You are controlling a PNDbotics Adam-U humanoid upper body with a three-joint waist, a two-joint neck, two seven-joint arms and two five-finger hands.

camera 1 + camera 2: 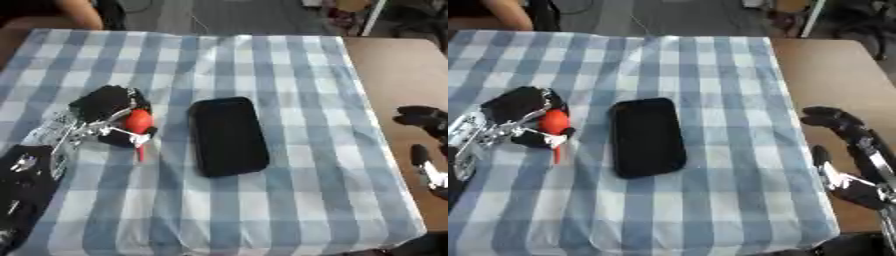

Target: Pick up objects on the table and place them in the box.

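left eye view: red object [138, 121] pinched in left hand [109, 107], left of the black box [227, 136], just beside it; box's long axis running near to far. right eye view: right hand [852, 165] idle at right edge, fingers loosely spread, holding nothing, well apart from box.

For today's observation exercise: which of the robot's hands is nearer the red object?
Left. The left hand is curled round the red object; the right hand idles off the cloth's right edge.
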